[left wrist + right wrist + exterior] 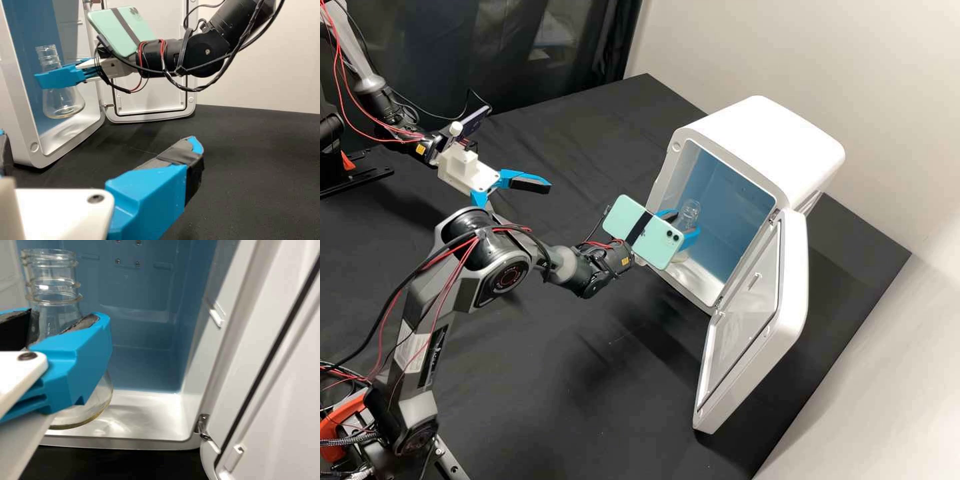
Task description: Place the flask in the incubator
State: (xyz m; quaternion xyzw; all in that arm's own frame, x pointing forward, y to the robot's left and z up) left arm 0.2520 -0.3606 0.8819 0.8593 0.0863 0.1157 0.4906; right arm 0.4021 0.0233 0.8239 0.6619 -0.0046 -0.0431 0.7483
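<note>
A clear glass conical flask point(689, 217) stands upright just inside the open white incubator point(773, 143), near the front of its blue chamber. My right gripper point(683, 230) reaches in through the opening, its blue fingers shut on the flask's neck point(55, 295). The left wrist view shows the flask point(57, 100) with its base at or just above the chamber floor; contact I cannot tell. That view also shows the right gripper point(50, 77) across the neck. My left gripper point(517, 193) hangs open and holds nothing, above the bench well left of the incubator.
The incubator door point(753, 320) is swung wide open towards the front right, hinged beside the chamber. A mint-green phone point(643, 232) rides on the right wrist. Red cables trail along both arms. The bench edge point(853, 333) runs close behind the incubator.
</note>
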